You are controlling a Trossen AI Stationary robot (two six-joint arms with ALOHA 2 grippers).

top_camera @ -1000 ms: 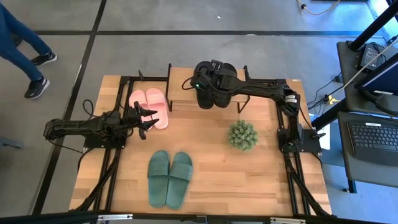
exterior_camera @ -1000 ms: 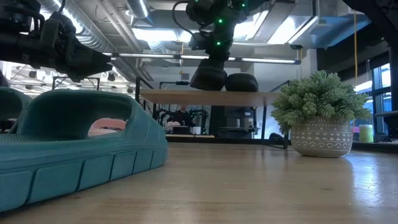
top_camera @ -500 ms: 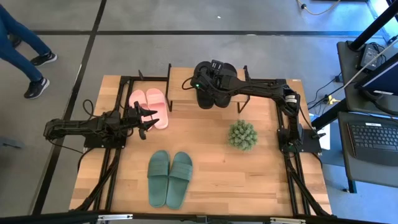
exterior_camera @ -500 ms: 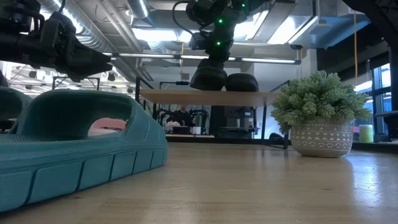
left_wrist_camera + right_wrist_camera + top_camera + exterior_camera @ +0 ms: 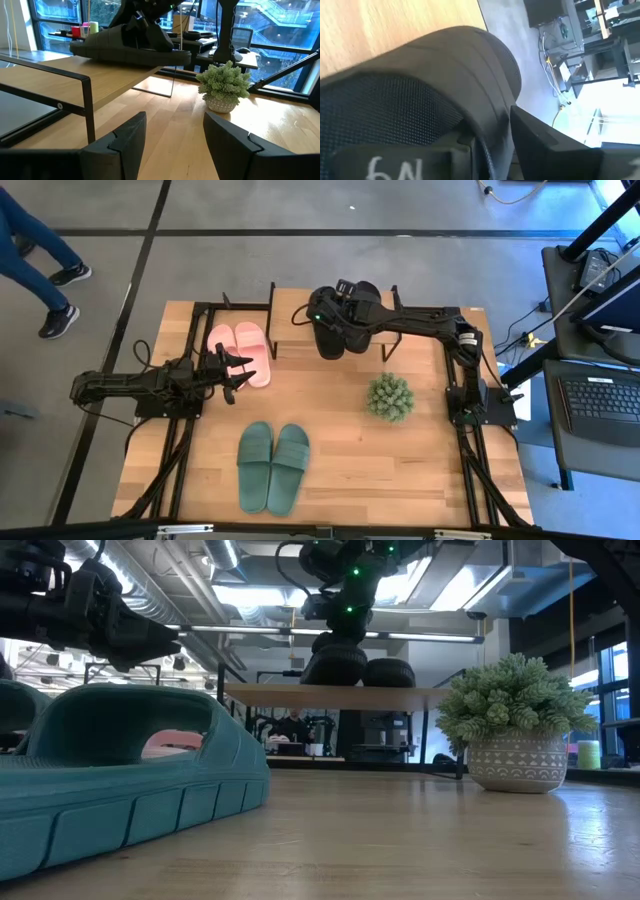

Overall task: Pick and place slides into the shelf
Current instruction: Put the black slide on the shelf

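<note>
The wooden surface (image 5: 400, 460) fills the middle of the high view. At its upper centre stands the shelf (image 5: 296, 308), its plank top carrying the black slides (image 5: 345, 320). The right gripper (image 5: 325, 315) sits over that pair, its jaws pinching a black slide, as the right wrist view shows close up. The dark green slides (image 5: 273, 466) lie side by side in the lower centre of the surface. The pink slides (image 5: 240, 352) lie left of the shelf, partly beside its leg. The left gripper (image 5: 238, 372) hovers over the lower part of the pink pair, jaws spread and empty. A potted plant (image 5: 390, 397) stands right of centre.
</note>
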